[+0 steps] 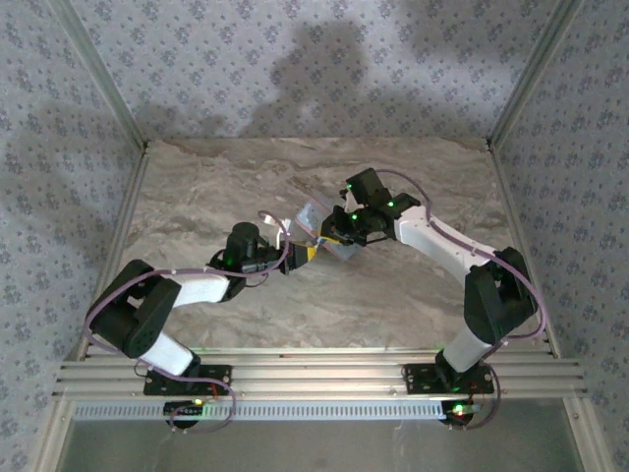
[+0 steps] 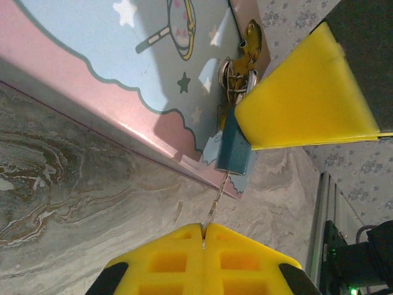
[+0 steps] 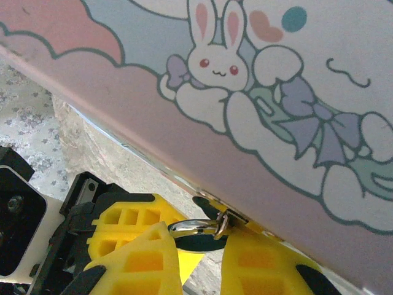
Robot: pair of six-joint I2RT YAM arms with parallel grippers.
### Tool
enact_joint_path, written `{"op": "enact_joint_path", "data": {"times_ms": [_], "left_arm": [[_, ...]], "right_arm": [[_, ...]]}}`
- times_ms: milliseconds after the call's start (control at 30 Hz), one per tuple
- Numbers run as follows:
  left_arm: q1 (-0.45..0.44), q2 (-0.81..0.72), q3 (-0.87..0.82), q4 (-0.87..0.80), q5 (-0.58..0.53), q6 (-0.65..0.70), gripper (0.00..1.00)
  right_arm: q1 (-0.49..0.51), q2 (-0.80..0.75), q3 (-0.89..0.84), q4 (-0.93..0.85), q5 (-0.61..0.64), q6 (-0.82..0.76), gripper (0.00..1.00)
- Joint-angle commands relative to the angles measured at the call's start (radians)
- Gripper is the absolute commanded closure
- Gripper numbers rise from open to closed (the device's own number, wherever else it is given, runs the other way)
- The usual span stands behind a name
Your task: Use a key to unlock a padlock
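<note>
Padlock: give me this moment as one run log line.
left gripper shut on key | key tip at padlock base | right gripper shut on padlock | padlock at tin edge

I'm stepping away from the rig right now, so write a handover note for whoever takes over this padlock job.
Left tool shut on the key.
Right tool shut on the padlock, at the cartoon tin edge.
Done: key tip meets the padlock's underside; depth unclear.
Left: seat it, turn, open the lock; its top is partly hidden behind the right tool's finger.
</note>
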Motion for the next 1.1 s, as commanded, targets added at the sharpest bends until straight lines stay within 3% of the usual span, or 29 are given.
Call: {"op": "enact_joint_path", "data": {"times_ms": [0, 300, 600, 767, 1067], "left_arm": [[0.006, 0.002, 0.039, 0.098, 0.012, -0.062, 1.0], [0.01, -0.021, 0.043, 0.127, 0.015, -0.097, 1.0], [-0.027, -0.081, 0.052, -0.021, -0.088, 0.056, 1.0], [-0.057, -0.08, 0.047, -0.007, -0.131, 0.125, 1.0], [-0.055, -0.075, 0.028, 0.105, -0.1, 0.097, 1.0]], "right_arm": [[0.025, -0.011, 0.011, 0.021, -0.031, -0.013, 1.0], [0.035, -0.007, -0.005, 0.027, -0.02, -0.009, 1.0], [0.04, 0.004, 0.013, -0.028, -0.008, -0.018, 1.0], [0.045, 0.02, 0.033, -0.065, -0.009, -0.026, 1.0], [0.058, 0.049, 0.032, -0.063, -0.021, -0.023, 1.0]]}}
